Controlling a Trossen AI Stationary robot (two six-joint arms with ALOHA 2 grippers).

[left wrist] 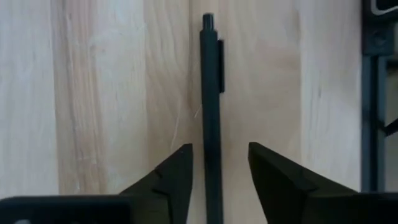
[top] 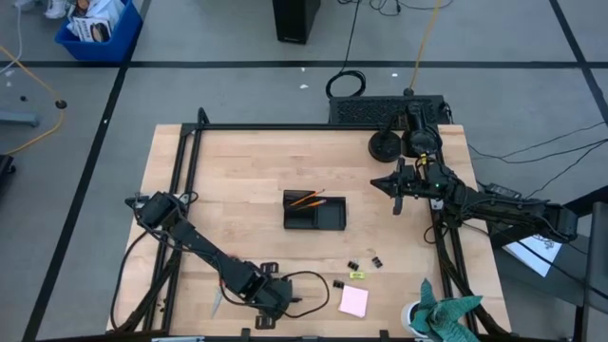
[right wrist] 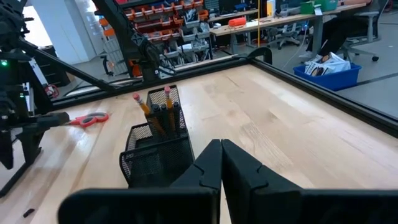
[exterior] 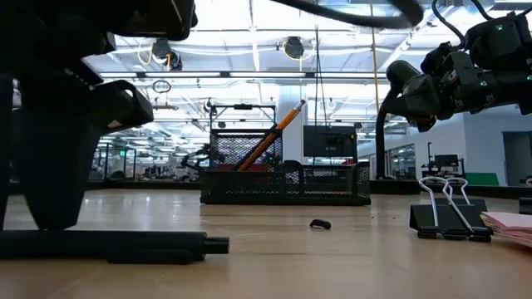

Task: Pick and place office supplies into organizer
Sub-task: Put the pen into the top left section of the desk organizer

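Note:
A black pen lies flat on the wood near the table's front edge, also seen in the low view. My left gripper points steeply down over it, open, one finger on each side of the pen's barrel, with a gap showing at both. The black mesh organizer stands mid-table with orange pencils leaning in it. Red-handled scissors lie near my left arm. My right gripper hovers shut at the back right, holding nothing.
Binder clips and a small yellow pad lie to the front right of the organizer, a pink sticky-note pad nearer the front edge. A teal plant sits at the front right corner. A black frame rail runs beside the pen.

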